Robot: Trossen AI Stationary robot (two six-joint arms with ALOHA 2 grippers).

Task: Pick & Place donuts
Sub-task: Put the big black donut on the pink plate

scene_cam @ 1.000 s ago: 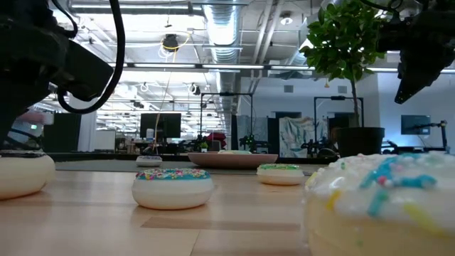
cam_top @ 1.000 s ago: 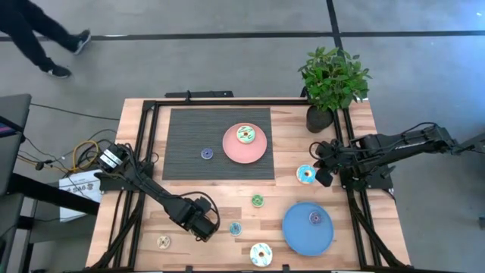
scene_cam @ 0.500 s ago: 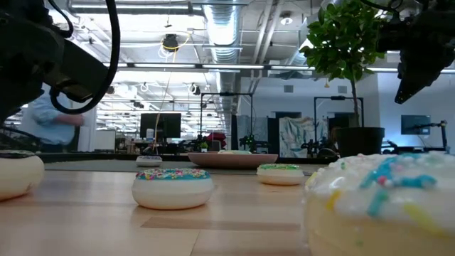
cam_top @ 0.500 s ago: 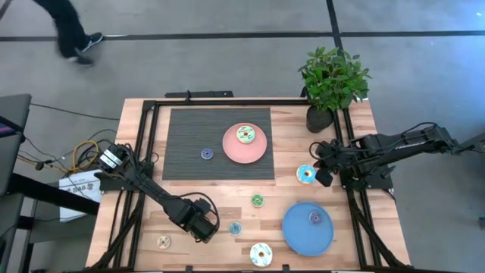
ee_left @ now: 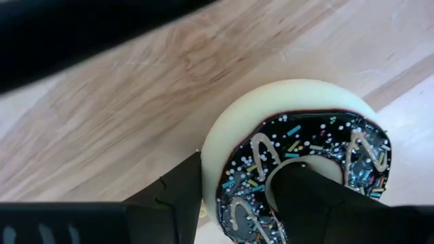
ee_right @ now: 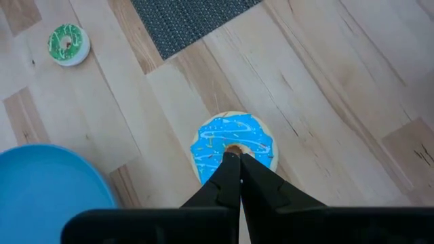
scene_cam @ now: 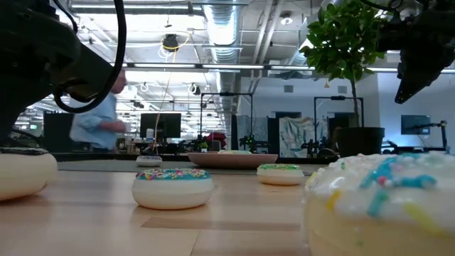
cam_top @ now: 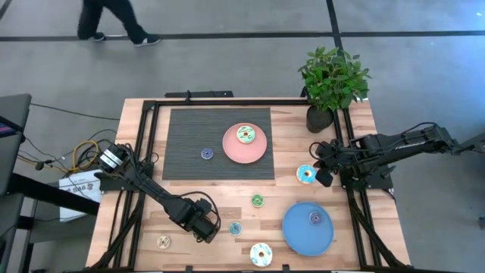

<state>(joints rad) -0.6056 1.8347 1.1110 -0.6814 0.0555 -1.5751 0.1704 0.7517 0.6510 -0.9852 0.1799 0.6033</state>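
Observation:
My left gripper (cam_top: 203, 227) points down at the table's near left, shut on a chocolate-iced donut (ee_left: 298, 156) with cream sides. That donut shows at the low view's left edge (scene_cam: 25, 174), its underside on the wood. My right gripper (cam_top: 323, 177) is shut and hangs above a blue-iced donut (ee_right: 234, 146) lying flat at the right, without touching it. More donuts lie about: small blue (cam_top: 235, 228), green (cam_top: 257, 200), white (cam_top: 261, 254), cream (cam_top: 163, 242). My left gripper holds the chocolate donut by its ring wall (ee_left: 224, 183). One finger (ee_left: 308, 196) stands inside the hole and the other (ee_left: 178, 200) against the outer cream side. The fingers come from above, pointing down. The donut lies flat, iced side up, on the table.
A pink plate (cam_top: 258, 153) bearing a donut (cam_top: 245, 135) overlaps the dark mat (cam_top: 189, 133), where a small donut (cam_top: 206, 154) lies. A blue plate (cam_top: 299, 235) with a purple donut (cam_top: 314, 218) sits near right. A potted plant (cam_top: 333, 80) stands far right.
Both arms have kept their places. In the low view the donut under my left gripper has shifted slightly sideways and back, staying on the table. A person has walked rightward on the floor beyond the far edge.

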